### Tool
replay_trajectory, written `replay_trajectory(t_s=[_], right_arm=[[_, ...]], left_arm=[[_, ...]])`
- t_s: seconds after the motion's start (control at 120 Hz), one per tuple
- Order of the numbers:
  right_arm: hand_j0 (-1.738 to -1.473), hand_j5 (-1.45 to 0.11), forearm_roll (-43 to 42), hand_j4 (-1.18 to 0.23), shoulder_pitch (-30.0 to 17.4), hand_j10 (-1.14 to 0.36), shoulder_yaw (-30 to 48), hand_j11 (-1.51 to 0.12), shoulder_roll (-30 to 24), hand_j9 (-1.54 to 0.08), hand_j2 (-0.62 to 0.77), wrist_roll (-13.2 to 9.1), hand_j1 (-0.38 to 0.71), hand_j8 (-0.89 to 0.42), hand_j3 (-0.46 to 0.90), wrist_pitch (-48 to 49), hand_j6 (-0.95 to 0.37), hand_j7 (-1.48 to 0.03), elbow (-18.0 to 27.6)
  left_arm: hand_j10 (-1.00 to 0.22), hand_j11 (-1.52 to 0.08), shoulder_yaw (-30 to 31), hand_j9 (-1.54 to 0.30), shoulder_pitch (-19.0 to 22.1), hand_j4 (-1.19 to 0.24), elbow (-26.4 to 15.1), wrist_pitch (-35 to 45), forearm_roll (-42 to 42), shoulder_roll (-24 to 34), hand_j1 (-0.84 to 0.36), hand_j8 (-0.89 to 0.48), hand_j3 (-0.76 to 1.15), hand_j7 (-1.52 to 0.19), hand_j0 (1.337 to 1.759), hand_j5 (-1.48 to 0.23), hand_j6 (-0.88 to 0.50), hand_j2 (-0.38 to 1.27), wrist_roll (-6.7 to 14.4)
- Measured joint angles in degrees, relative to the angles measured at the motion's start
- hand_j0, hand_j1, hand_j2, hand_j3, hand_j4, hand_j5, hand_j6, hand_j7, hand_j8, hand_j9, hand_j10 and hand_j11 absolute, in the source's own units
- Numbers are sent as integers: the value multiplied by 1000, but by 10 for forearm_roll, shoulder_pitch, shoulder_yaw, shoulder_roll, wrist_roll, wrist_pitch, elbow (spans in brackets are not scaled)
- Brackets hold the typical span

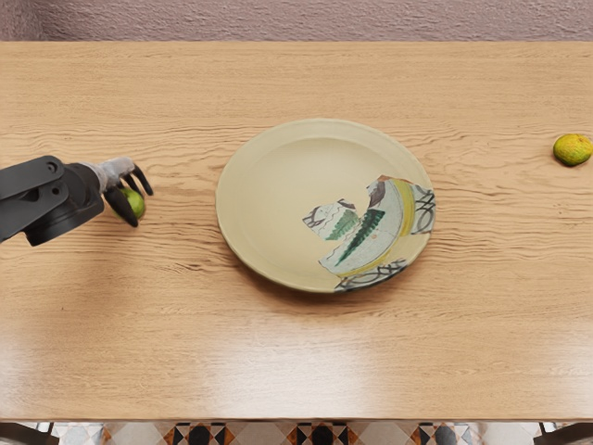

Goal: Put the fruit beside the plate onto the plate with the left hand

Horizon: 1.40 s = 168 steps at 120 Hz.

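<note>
Plate (278,185) on table (278,362), left robot hand (121,189) curled around green fruit (137,203)

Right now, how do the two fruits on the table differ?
The left fruit sits nearer the plate, half hidden by the left hand; the right fruit lies farther off, untouched. The left fruit looks greener, the right fruit yellower. Both are small and round.

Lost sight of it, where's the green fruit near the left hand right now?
Head view, table's left side: the green fruit sits inside the left hand's curled fingers, well left of the plate.
</note>
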Motion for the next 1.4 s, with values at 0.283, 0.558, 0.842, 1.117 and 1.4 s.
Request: replay_trajectory(t_s=[0.283, 0.558, 0.842, 1.117, 1.4], right_arm=[[-1658, -29, 0, -22, 0, -22, 0, -29, 0, -29, -4, 0, -322, -22, 0, 0, -22, -29, 0], [-1658, -29, 0, -22, 0, -22, 0, -29, 0, -29, -4, 0, -322, -22, 0, 0, -22, -29, 0], [-1658, -29, 0, -22, 0, -22, 0, -29, 0, -29, -4, 0, -322, -22, 0, 0, -22, -29, 0], [-1658, -29, 0, -22, 0, -22, 0, -29, 0, -29, -4, 0, -322, -22, 0, 0, -22, -29, 0], [-1658, -29, 0, -22, 0, -22, 0, -29, 0, -29, -5, 0, -322, -22, 0, 0, -21, -29, 0]], left_arm=[[-478, -959, -9, -960, -4, -680, 0, -2, -39, 6, -391, -284, 0, -972, 1650, -988, -343, 292, 0], [-470, -1017, -29, -1027, -8, -709, 0, -6, -74, 33, -378, -264, 0, -1034, 1648, -1056, -329, 301, 0], [-485, -1022, -155, -1042, -8, -720, 0, -11, -188, 93, -399, -255, 0, -1045, 1648, -1065, -347, 359, 0], [-511, -1019, -251, -1029, -5, -709, 0, -128, -385, 109, -400, -257, 0, -1065, 1648, -1085, -360, 403, 0], [-527, -1020, -271, -1040, -5, -716, -1, -231, -476, 16, -396, -284, 0, -1057, 1647, -1075, -378, 411, 0]])
